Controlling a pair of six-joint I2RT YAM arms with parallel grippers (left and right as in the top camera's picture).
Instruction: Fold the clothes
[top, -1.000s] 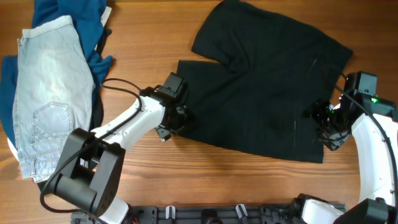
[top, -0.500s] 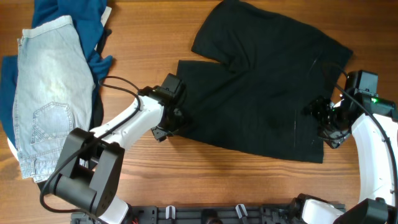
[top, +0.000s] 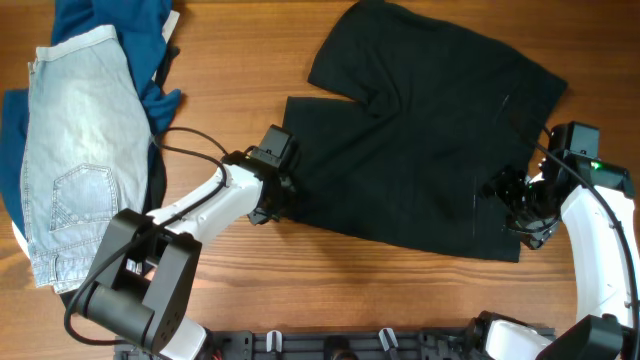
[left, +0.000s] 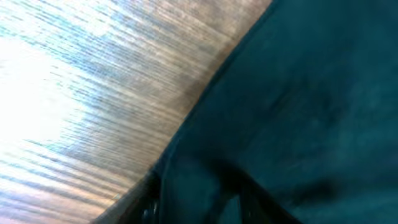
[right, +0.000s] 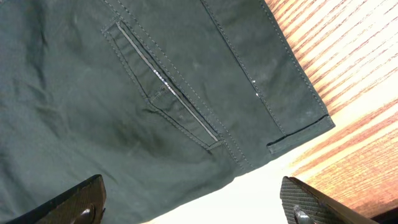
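Note:
Black shorts (top: 430, 140) lie spread flat on the wooden table (top: 400, 290). My left gripper (top: 280, 198) is at their lower left hem corner. In the left wrist view the dark fabric's edge lies over the wood; the gripper is still closing at the hem. My right gripper (top: 522, 208) is over the shorts' lower right corner. In the right wrist view it is wide open (right: 193, 205) above the cloth (right: 124, 74), near a back pocket (right: 168, 93) and the fabric's edge.
A pile of clothes lies at the far left: light denim shorts (top: 75, 130) on top of a blue garment (top: 110, 25). The left arm's cable loops over the wood between the pile and the black shorts.
My left gripper has shifted slightly left along the shorts' hem edge. My right gripper has edged a little down over the lower right corner.

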